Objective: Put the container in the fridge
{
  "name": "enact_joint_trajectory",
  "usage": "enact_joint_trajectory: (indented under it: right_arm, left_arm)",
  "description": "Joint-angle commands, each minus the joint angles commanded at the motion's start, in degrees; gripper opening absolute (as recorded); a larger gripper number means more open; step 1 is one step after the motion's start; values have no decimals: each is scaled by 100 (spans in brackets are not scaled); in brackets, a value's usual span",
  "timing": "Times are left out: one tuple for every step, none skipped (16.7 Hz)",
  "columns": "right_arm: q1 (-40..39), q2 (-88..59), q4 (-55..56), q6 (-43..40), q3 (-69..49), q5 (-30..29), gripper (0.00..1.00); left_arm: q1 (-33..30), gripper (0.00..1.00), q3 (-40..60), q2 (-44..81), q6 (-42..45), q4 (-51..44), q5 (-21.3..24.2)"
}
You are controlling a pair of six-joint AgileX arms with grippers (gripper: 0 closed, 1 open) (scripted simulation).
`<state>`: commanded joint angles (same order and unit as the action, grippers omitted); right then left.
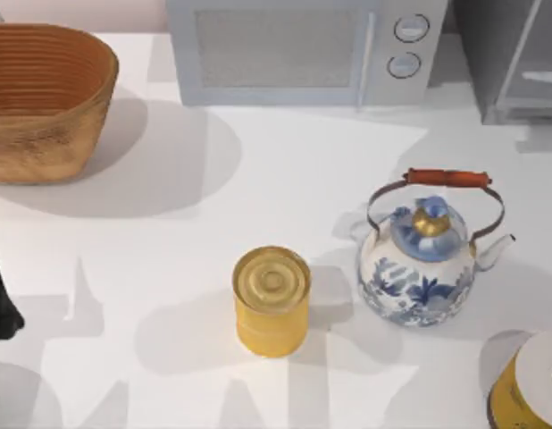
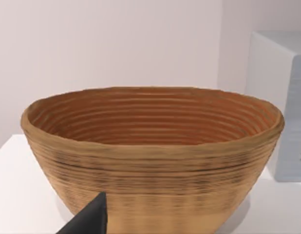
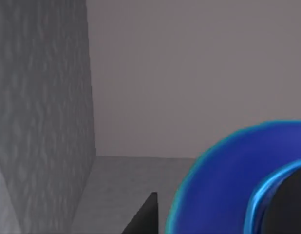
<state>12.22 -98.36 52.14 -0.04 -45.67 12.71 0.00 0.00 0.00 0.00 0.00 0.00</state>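
Left tool (image 2: 87, 219) sits parked at the tabletop's (image 1: 169, 268) left edge, its opening impossible to tell. Right of it stands the yellow can (image 1: 271, 302), then the kettle (image 1: 423, 259); the fridge (image 1: 513, 58) lies farthest.

Woven basket (image 2: 150, 161) on white table (image 2: 14, 195), beside microwave (image 2: 282, 107)

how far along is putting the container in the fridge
The blue container is already in the right gripper. The yellow can stands on the table beside the blue-and-white kettle, ungripped. The left arm sits at the table's left edge. Getting the container into place in the fridge and letting go remain.
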Motion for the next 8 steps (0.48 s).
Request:
enact_joint_trajectory:
  right_arm:
    - [79, -492, 241, 11, -209, 39, 1]
    - [149, -925, 459, 23, -400, 73, 1]
    - [209, -1298, 652, 33, -571, 105, 1]
    - [261, -1611, 822, 43, -720, 132, 1]
    - [304, -1863, 966, 53, -847, 154, 1]
    - [339, -2054, 1081, 61, -949, 172, 1]
    - [364, -2184, 1166, 68, -1023, 184, 1]
    - [379, -2253, 1213, 73, -1064, 191, 1]
  left_arm:
    - [0, 100, 0, 0, 0, 0, 0]
    - [0, 100, 0, 0, 0, 0, 0]
    - [0, 100, 0, 0, 0, 0, 0]
    - [0, 100, 0, 0, 0, 0, 0]
    - [0, 100, 0, 0, 0, 0, 0]
    - [0, 100, 0, 0, 0, 0, 0]
    - [0, 100, 0, 0, 0, 0, 0]
    - [0, 100, 0, 0, 0, 0, 0]
